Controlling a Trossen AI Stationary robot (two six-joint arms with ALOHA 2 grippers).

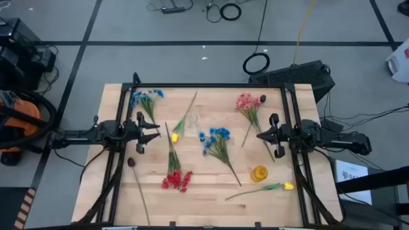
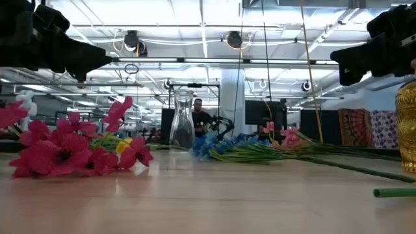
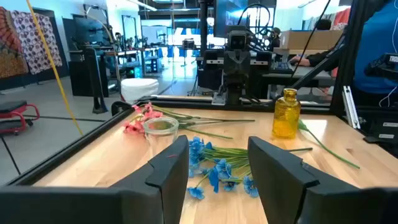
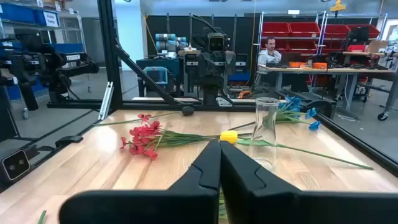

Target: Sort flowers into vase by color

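Flowers lie flat on the wooden table: a blue cluster (image 1: 146,97) at the far left, a second blue cluster (image 1: 215,136) in the middle, a pink spray (image 1: 246,102) far right, a red cluster (image 1: 176,181) near the front, a yellow bud (image 1: 174,137) mid-table, another yellow bud (image 1: 288,186) near right, and a dark bud (image 1: 131,162) on a long stem. A clear glass vase (image 4: 266,130) and a yellow vase (image 1: 259,173) stand upright. My left gripper (image 1: 153,133) hovers open at the table's left, facing the middle blue cluster (image 3: 217,174). My right gripper (image 1: 259,135) hovers shut at the right.
A black frame (image 1: 204,85) runs around the table's far and side edges. Bare wood (image 1: 204,198) lies along the near edge between the red cluster and the yellow-bud stem. Beyond the table, a person (image 4: 268,51) sits at a desk.
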